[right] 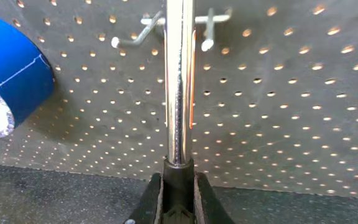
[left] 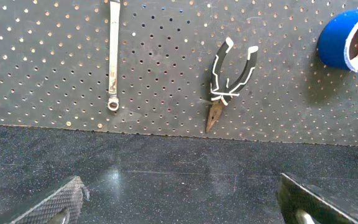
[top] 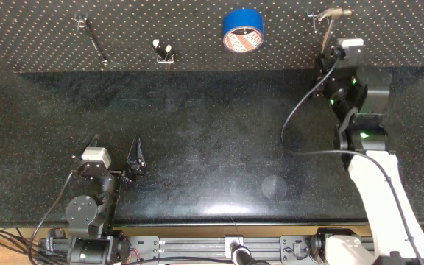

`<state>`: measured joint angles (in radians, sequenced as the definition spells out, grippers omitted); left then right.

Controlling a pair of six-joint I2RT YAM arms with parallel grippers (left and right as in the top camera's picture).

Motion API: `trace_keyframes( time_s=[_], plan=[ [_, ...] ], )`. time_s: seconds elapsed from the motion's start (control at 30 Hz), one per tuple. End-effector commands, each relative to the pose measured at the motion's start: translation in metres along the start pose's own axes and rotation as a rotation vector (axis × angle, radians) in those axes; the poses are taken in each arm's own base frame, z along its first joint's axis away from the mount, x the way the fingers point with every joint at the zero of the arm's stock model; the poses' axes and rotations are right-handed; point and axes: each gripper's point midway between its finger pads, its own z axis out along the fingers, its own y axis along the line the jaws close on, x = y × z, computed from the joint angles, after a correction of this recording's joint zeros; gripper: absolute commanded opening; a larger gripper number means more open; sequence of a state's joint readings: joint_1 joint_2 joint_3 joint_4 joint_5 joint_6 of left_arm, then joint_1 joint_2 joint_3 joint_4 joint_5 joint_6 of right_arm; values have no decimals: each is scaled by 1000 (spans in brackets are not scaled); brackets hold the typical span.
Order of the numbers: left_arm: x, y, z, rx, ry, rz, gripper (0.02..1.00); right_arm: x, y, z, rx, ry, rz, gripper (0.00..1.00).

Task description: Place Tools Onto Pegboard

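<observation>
From above, the right gripper (top: 328, 53) is up against the pegboard (top: 197, 29), at the hammer (top: 335, 13) near the board's right end. The left gripper (top: 136, 157) sits low over the dark table (top: 212, 147), close to its base.

In the left wrist view its fingers (left: 64, 199) stand wide apart, holding nothing. They face the wrench (left: 113, 56), pliers (left: 229, 81) and blue tape (left: 347, 40) hanging on the board.

In the right wrist view the claw is clamped on the hammer's black grip. The chrome shaft stands upright between two hooks (right: 207, 25).

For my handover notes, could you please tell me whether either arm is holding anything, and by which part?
The right gripper holds the hammer, jaws shut on its black handle end below the shaft. The left gripper, jaws open, holds nothing.
</observation>
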<state>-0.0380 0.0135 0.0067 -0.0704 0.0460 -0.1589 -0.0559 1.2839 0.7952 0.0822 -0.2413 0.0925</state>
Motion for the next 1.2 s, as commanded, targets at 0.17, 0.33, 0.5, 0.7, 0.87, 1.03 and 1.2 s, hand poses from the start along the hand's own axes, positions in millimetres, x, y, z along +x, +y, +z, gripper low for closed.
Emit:
trace_keyframes(
  time_s=[0.17,0.33,0.5,0.7,0.87,1.03,1.2],
  plan=[
    [0,-2,-1,14,-1,-2,996,-16,4,23,-45,-8,-4,75],
    [0,-2,-1,14,-1,-2,996,-10,0,37,-44,7,0,75],
    [0,-2,-1,14,-1,-2,996,-7,-1,39,-44,15,2,141],
    [0,-2,-1,14,-1,-2,996,-7,-1,39,-43,15,3,831],
    [0,-2,-1,14,-1,-2,993,-7,-1,39,-43,15,3,893],
    [0,-2,-1,14,-1,-2,996,-14,2,29,-44,-1,-1,901],
    [0,-2,-1,14,-1,-2,996,1,1,-20,25,-46,-12,904]
  ],
)
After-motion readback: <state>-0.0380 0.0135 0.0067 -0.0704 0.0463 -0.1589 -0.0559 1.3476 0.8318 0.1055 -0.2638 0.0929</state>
